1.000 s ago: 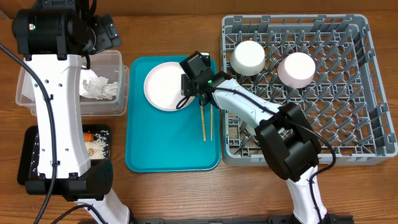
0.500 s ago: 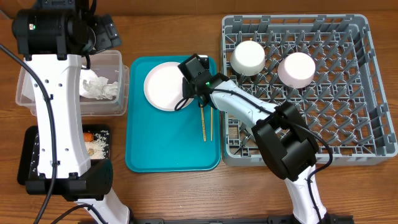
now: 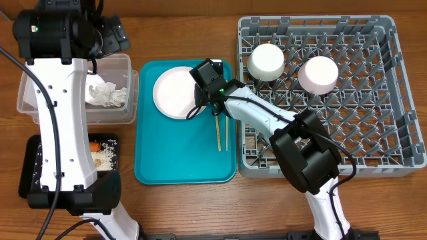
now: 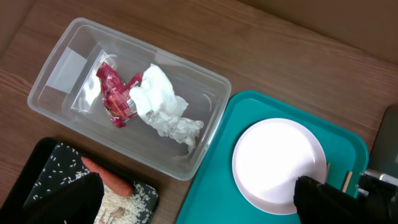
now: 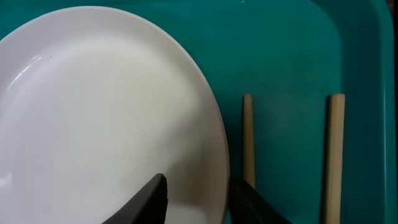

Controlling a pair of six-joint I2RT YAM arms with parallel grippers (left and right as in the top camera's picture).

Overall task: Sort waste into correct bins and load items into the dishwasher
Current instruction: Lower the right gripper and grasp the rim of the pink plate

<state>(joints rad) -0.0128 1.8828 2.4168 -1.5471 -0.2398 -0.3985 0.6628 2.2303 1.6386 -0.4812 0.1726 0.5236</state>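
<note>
Right arm: reached from the lower right of the overhead view up and left across the dish rack's (image 3: 393, 133) corner, wrist bent down over the teal tray (image 3: 180, 160).
Right gripper (image 5: 199, 200): pinched the right rim of the pale pink plate (image 3: 175, 92), one finger on its face, the other just outside the edge.
Plate: lay in the tray's upper part, left of centre in the frame.
Chopsticks (image 3: 222, 130): lay side by side on the tray, just right of the plate.
Left arm: rose along the left edge, wrist above the clear tub (image 3: 30, 100) at upper left.
Left gripper (image 4: 199, 205): spread wide, holding nothing.
Tub: held the red wrapper (image 4: 115, 93) and crumpled paper (image 4: 163, 106).
Black tray (image 3: 30, 160): at lower left, held the carrot (image 4: 106, 176) and food scraps (image 4: 130, 199).
Rack: two whitish bowls (image 3: 267, 61) sat in its upper left part.
</note>
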